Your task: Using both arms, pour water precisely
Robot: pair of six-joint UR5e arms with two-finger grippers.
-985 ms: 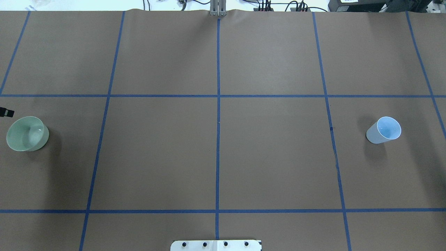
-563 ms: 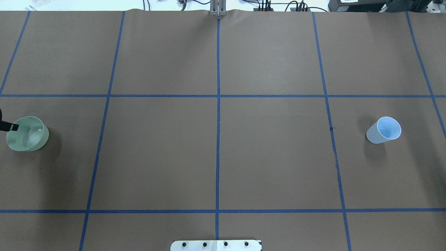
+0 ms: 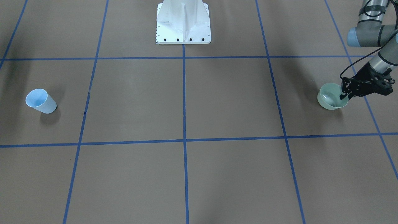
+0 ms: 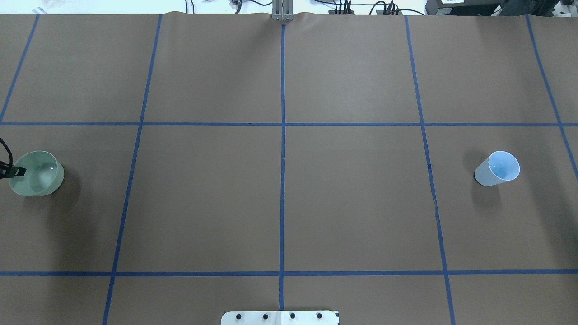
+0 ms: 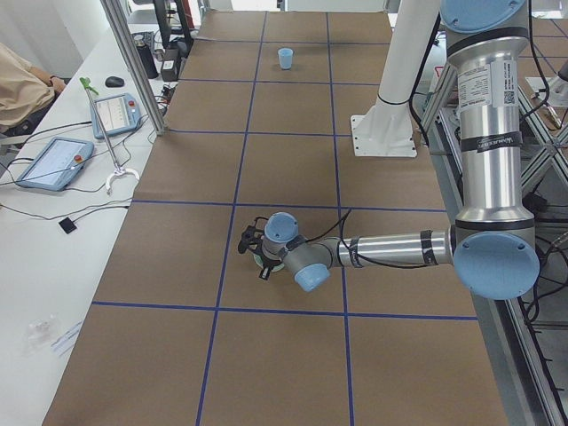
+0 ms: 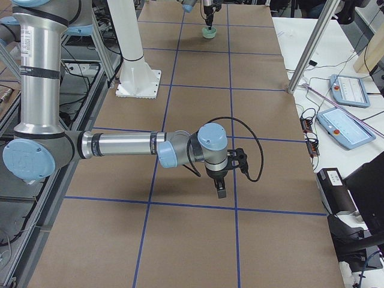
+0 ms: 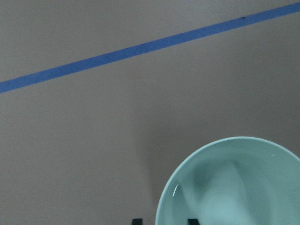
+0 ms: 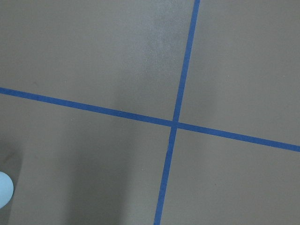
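Note:
The pale green bowl (image 4: 40, 174) stands at the table's far left, also in the front view (image 3: 329, 99) and the left wrist view (image 7: 234, 187). A faint sheen lies on its inside. My left gripper (image 3: 343, 95) is closing, low at the bowl's outer rim. Its fingertips (image 7: 136, 221) straddle the rim in the left wrist view, and one finger shows overhead (image 4: 18, 171). The pale blue cup (image 4: 496, 169) stands upright at the far right. My right gripper (image 6: 221, 191) hangs above the table away from the cup; I cannot tell whether it is open.
The white bolted pedestal base (image 3: 183, 23) sits at the robot's side of the table. Blue tape lines (image 4: 282, 135) divide the brown table cover. A side table with tablets (image 5: 53, 160) and metal posts (image 5: 133, 62) borders the far edge.
In the overhead view my left gripper's finger has come in from the left edge and moved down onto the bowl's left rim. The cup has not moved.

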